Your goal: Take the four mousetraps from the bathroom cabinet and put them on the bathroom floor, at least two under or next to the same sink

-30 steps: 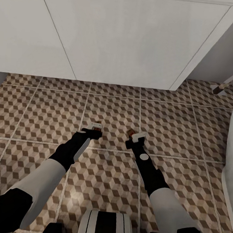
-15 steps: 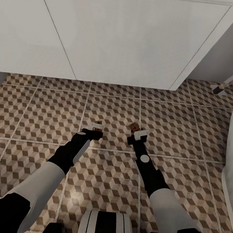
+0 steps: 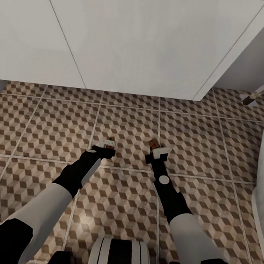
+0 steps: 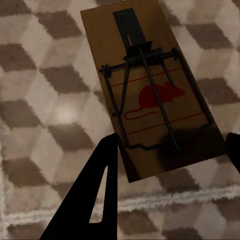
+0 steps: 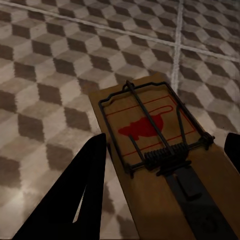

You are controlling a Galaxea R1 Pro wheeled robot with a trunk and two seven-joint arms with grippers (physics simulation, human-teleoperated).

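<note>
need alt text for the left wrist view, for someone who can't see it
A wooden mousetrap with a red mouse print and a dark wire spring bar sits between the left gripper's two black fingers, seen from just above. Beneath it is the bathroom floor, tiled in a brown, beige and white cube pattern with a pale grout line.

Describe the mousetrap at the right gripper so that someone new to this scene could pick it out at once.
Start at the white vanity across the top of the head view and drop to the cube-patterned bathroom floor in front of it. Two arms reach forward there; the right gripper has a brown wooden mousetrap between its fingers. Unlike the left gripper's trap, it sits beside a grout crossing, with its red mouse print facing left in the right wrist view.
</note>
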